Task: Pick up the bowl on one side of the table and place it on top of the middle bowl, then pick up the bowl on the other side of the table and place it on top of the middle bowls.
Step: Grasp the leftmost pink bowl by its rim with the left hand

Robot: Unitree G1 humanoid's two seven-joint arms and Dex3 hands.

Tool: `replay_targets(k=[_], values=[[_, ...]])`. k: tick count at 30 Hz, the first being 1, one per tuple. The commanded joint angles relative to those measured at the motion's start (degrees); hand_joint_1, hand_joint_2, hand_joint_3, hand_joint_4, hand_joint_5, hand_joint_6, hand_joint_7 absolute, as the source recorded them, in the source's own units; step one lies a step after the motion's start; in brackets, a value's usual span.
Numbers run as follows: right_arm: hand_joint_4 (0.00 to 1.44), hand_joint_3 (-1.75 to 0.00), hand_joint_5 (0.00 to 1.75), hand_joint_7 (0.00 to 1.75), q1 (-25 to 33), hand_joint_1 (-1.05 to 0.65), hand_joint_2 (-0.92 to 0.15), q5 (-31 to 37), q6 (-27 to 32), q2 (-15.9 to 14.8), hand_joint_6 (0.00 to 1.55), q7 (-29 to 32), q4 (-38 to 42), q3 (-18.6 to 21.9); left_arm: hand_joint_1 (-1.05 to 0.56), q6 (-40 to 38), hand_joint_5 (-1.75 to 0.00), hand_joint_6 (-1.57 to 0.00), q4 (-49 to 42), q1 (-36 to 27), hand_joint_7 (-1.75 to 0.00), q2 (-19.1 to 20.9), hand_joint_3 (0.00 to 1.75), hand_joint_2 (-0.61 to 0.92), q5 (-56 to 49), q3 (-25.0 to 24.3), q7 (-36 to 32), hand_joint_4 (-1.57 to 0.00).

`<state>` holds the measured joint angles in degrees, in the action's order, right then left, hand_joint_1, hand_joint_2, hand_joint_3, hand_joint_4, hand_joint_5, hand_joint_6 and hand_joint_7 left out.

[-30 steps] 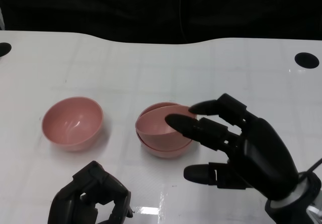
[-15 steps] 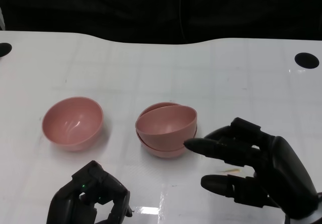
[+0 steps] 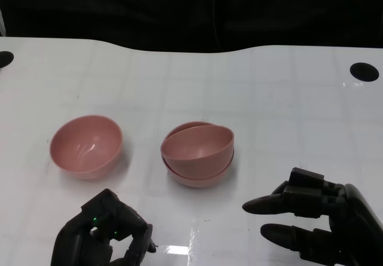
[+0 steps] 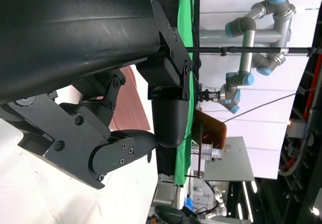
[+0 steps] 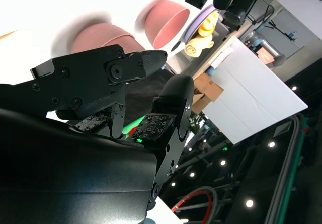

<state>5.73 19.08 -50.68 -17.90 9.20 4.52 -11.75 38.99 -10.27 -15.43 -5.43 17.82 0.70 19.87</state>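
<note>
**Two bowls stacked at centre, one left out**

The white desk (image 3: 269, 98) carries three pink bowls. At the middle, the top bowl (image 3: 197, 144) sits tilted inside the lower bowl (image 3: 194, 178), its rim raised toward the near right and not level with the one beneath. The third bowl (image 3: 86, 146) stands upright and alone toward the desk's left edge, well apart from the stack.

The right hand (image 3: 317, 225) is at the near right edge of the desk, clear of the stack, its fingers (image 3: 266, 204) spread and pointing left, holding nothing. The left hand (image 3: 105, 237) is at the near edge, just in front of the third bowl and not touching it; its fingers are curled in with nothing between them.
</note>
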Motion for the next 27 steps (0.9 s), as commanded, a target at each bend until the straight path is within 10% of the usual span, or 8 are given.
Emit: replay_targets(k=[1, 27], values=[[0.68, -0.20, 1.22, 0.69, 1.45, -0.17, -0.91, -2.24, -0.38, 0.36, 0.81, -1.31, 0.48, 1.45, -0.19, -1.01, -1.45, -0.73, 1.45, -0.25, -1.21, 1.07, 0.70, 0.73, 0.82, -0.93, 0.22, -0.74], [0.82, -1.35, 1.45, 1.01, 2.64, -0.03, -0.41, -9.71, -0.08, 3.95, 0.92, -8.53, 7.21, 4.22, -0.32, -5.26, -0.62, -0.76, 11.43, 0.90, -0.02, 8.62, 0.12, 0.84, -8.75, -6.39, -3.43, -0.67]])
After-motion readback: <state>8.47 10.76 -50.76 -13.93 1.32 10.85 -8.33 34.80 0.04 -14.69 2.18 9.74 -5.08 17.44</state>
